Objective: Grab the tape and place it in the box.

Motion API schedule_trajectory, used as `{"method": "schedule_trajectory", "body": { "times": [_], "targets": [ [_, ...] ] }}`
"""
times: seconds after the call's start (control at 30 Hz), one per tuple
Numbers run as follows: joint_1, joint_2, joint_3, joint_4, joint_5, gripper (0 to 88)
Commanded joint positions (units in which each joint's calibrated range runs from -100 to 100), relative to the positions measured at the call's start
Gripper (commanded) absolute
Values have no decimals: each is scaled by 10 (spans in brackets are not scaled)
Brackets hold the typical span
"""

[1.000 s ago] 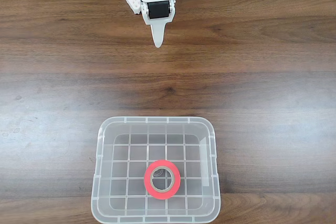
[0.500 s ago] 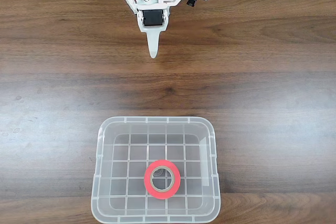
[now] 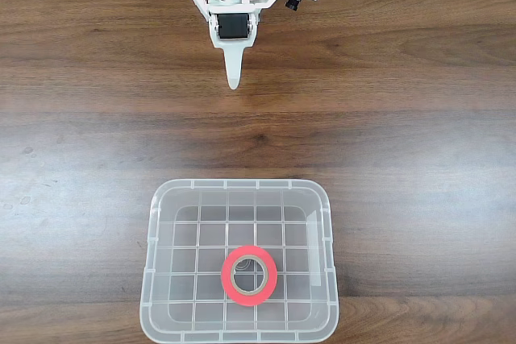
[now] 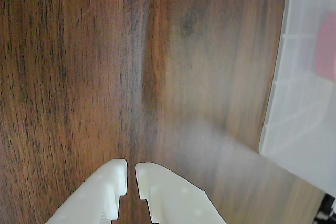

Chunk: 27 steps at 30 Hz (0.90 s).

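One roll, one box, and both lie well apart from me. Reading the fixed view from left to right, bare bench (image 3: pixel 72 159) comes first, then my gripper (image 3: pixel 233 84) at the far edge, pointing its tip toward the near edge. Slightly right of that line and close to the near edge sits the box (image 3: pixel 153 247), with the tape (image 3: pixel 249 275) lying flat on its grid floor, core opening facing up, a little nearer the front wall than the back. So the tape lies almost straight ahead of me along the way my tip points, only a touch to the right in this view, with a wide stretch of bare wood between us.

From the wrist view, wood grain takes up the left and middle, my gripper (image 4: pixel 131 174) enters from the bottom edge with its two fingers (image 4: pixel 113 182) drawn nearly together, a thin slit between them and nothing in it. At the right edge the box (image 4: pixel 275 103) wall shows, and behind it a blurred red patch that I take for the tape (image 4: pixel 326 45).

Judging from this, the placing looks done; nothing seems left to do.
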State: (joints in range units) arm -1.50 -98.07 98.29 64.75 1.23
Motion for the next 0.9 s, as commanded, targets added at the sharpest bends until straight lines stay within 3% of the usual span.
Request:
{"method": "schedule_trajectory", "body": {
  "times": [0.0, 0.87],
  "targets": [
    [3, -8, -8, 0, -20, 12],
    [3, -8, -7, 0, -21, 15]
  ]
}}
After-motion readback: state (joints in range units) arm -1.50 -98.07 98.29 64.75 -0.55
